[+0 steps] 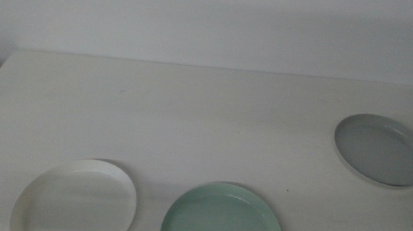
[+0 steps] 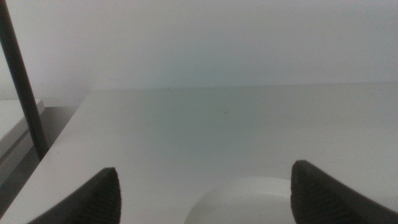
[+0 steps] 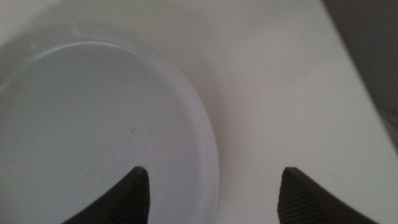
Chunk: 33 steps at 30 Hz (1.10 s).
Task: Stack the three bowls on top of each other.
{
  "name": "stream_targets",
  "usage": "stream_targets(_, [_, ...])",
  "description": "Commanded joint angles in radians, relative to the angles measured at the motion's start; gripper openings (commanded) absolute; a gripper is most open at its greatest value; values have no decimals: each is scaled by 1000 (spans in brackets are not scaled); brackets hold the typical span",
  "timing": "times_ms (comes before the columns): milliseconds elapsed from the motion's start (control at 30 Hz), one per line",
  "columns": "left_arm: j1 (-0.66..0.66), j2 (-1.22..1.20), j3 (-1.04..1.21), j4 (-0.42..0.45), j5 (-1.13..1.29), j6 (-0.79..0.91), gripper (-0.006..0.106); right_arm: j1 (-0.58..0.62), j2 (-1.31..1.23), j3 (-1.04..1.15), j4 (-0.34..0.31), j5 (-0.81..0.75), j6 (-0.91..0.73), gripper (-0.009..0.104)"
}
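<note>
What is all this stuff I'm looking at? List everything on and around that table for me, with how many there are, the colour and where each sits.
Shallow round white bowl: one, white, near edge of the table, towards the left.
Shallow round pale mint green bowl: one, mint green, near edge, beside the white bowl and apart from it.
Shallow round grey bowl: one, grey, right side of the table, alone.
Table: one, white, under all three bowls.
Wall: one, white, behind the table.
Left gripper: one, dark jaws open, low at the near left corner, just before the white bowl.
Right gripper: one, dark jaws open, at the right edge, straddling the grey bowl's rim.
</note>
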Motion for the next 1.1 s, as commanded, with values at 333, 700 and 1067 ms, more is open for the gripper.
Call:
stream_targets(333, [-5,-10,-5,-12,-71,-10,100,4,96,-62,2,-135,-6,29])
stream_targets(700, [-5,-10,-5,-12,-71,-10,100,69,-32,-20,-45,-131,4,-1])
stream_targets(1067, [-5,-10,-5,-12,-71,-10,100,369,-529,347,32,-154,6,-1])
